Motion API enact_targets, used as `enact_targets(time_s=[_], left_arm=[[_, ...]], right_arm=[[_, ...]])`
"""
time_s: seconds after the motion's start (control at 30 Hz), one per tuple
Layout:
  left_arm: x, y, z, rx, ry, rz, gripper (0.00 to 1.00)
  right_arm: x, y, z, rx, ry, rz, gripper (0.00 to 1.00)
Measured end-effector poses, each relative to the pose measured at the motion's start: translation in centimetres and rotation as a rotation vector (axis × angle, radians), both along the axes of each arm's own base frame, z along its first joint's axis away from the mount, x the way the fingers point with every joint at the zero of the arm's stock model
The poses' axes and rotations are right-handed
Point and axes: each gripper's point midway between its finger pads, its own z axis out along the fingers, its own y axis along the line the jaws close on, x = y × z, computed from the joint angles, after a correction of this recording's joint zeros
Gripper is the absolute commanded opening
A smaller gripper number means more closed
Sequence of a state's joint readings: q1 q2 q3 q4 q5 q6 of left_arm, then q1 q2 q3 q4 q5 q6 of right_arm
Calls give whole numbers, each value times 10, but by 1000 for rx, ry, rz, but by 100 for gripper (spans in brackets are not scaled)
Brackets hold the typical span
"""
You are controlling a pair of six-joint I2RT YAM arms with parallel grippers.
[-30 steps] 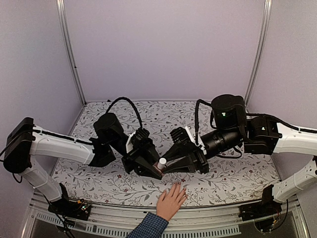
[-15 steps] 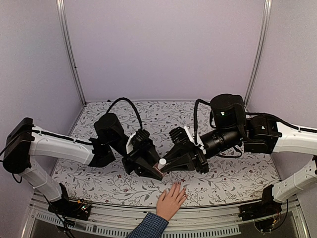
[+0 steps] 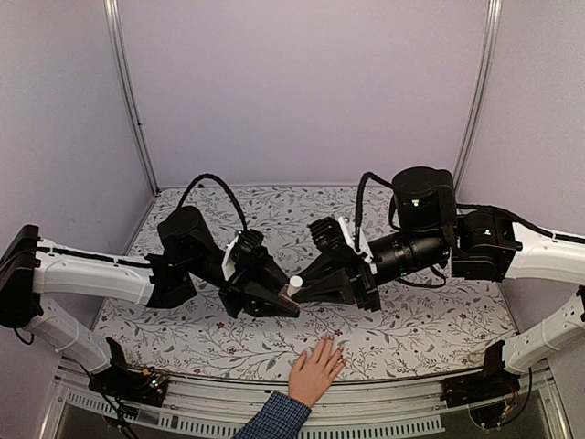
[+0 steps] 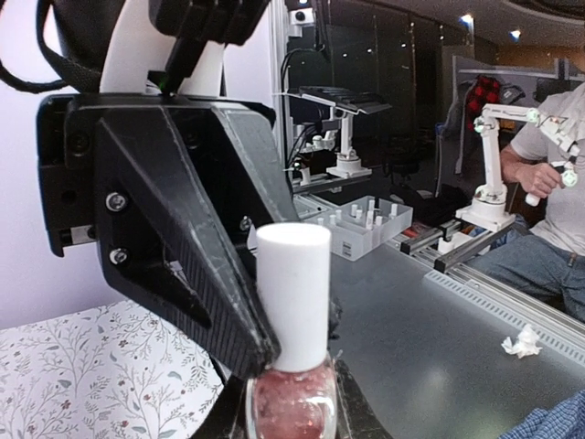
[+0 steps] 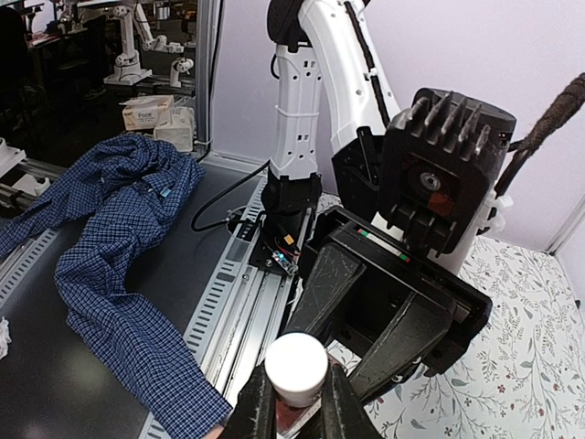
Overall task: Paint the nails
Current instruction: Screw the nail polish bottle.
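A small pink bottle [image 4: 292, 410] with a white cap [image 4: 292, 294] hangs above the floral table, between the two arms. My left gripper [image 4: 292, 416] is shut on its glass body. My right gripper [image 5: 296, 404] is shut on the cap [image 5: 296, 368], one finger [image 5: 259, 407] on each side of it. From above, the cap [image 3: 295, 282] shows where the left gripper [image 3: 277, 303] and the right gripper [image 3: 308, 288] meet. A light-skinned hand [image 3: 317, 369] with a blue checked sleeve [image 3: 274, 418] lies flat at the near edge, below the bottle. Its nails are too small to make out.
A floral cloth [image 3: 430, 325] covers the table. A metal rail [image 3: 210, 422] runs along the near edge, with the arm bases at both ends. The checked sleeve [image 5: 110, 311] stretches across the rail in the right wrist view. Upright frame posts [image 3: 128, 91] stand at the back corners.
The right gripper's fingers have closed onto the white cap. Both grippers and the bottle have risen slightly and shifted toward the back, away from the hand. The hand has stayed still.
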State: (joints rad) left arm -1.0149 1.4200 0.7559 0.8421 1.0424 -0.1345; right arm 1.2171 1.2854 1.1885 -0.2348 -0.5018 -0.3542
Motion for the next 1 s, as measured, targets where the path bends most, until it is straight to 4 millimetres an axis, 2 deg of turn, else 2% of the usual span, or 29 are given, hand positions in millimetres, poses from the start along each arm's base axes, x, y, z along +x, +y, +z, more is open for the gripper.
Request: enact_targets(time_s=[0.1,0.27,0.43,0.8,0.93,1.0], left_arm=[[4,0,1,-4,-5,30,0],[16,-4,0,6,10,103,0],[20,-5,-4,21,18,119,0],[5,-2,-10,43,11,3,0],[2,-4,-14,55,14,-29,0],[1,-6,-16,60,16,-42,0]], right_arm=[[4,1,0,-2,5,-25,23],[9,4,0,2,8,-55,47],[9,3,-3,-11,19,-65,58],[1,-5,-5,-31,9,-30,59],[-3,-6,-5,-33,1,-5,55],[-4,-6,-5,-32,-1,4,50]])
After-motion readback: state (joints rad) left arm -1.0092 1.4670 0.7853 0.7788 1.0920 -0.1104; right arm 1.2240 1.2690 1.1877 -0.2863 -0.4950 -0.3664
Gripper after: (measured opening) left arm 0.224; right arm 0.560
